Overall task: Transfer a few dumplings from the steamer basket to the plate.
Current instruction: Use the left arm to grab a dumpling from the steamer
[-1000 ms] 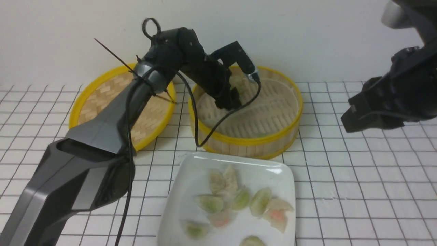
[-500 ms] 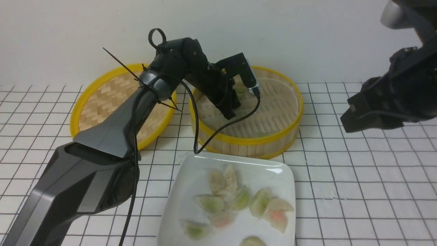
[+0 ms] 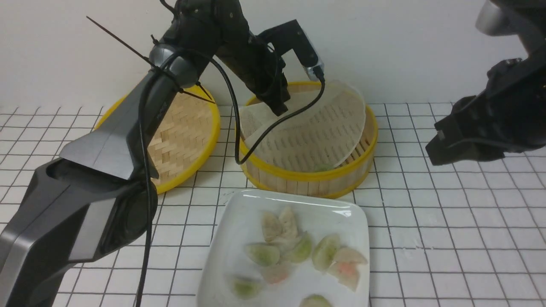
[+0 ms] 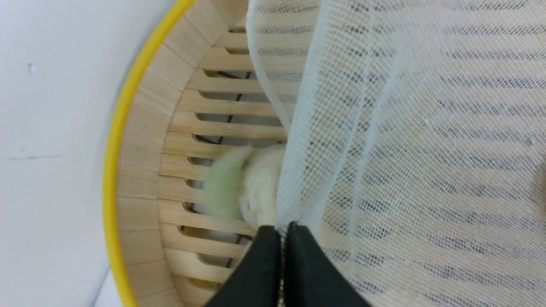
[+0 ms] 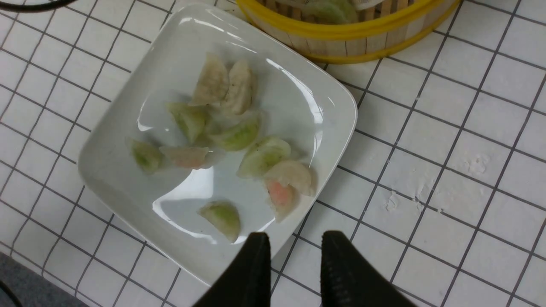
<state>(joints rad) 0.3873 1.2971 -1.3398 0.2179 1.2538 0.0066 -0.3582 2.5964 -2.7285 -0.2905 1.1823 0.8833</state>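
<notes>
Nearest, the plate (image 3: 294,198) holds several dumplings (image 3: 326,251); the right gripper (image 5: 294,236) hangs aside, jaws apart, empty. Beyond, over the steamer basket (image 3: 307,175), the left gripper (image 4: 283,229) pinches only the liner (image 3: 318,128), a green dumpling (image 4: 239,183) beside: release, regrasp, I'd say.

Bright, even light falls from overhead, leaving only soft, faint shadows. White glare patches streak the glossy plate (image 5: 170,59). The front view looks soft and slightly grainy. In the left wrist view the dumpling (image 4: 239,183) is smeared by motion blur, while the liner (image 4: 426,128) mesh is crisp.
</notes>
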